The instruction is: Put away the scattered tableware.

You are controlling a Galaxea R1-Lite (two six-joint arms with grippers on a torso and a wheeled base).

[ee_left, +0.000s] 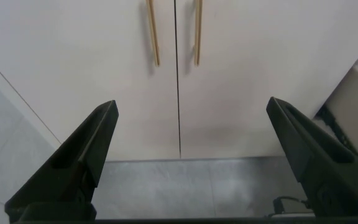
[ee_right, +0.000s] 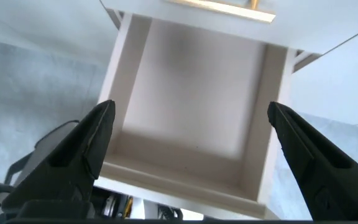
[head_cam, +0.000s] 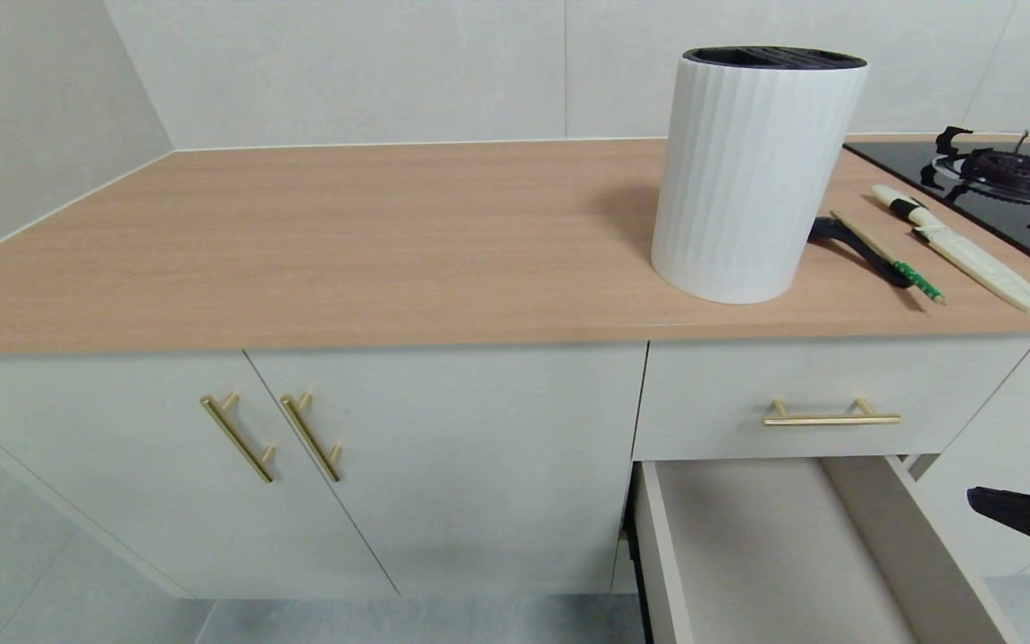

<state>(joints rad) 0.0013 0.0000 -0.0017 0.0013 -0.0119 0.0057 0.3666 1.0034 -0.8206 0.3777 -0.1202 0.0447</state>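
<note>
On the wooden counter [head_cam: 345, 241] stands a tall white ribbed utensil holder [head_cam: 752, 170] with a black slotted top. Just right of it lie a black utensil [head_cam: 850, 240], a chopstick with a green end [head_cam: 895, 258] and a white knife [head_cam: 958, 246]. My right gripper [ee_right: 190, 109] hangs open and empty above the pulled-out lower drawer [ee_right: 191, 106]; one of its dark fingers [head_cam: 1025, 514] shows at the right edge of the head view. My left gripper [ee_left: 191, 104] is open and empty, low in front of the two cabinet doors [ee_left: 179, 81].
A black gas hob [head_cam: 1007, 179] occupies the counter's far right. A shut drawer with a gold handle [head_cam: 831, 417] sits above the open drawer [head_cam: 774, 555]. The cabinet doors carry gold handles [head_cam: 274, 436]. Tiled walls bound the counter at back and left.
</note>
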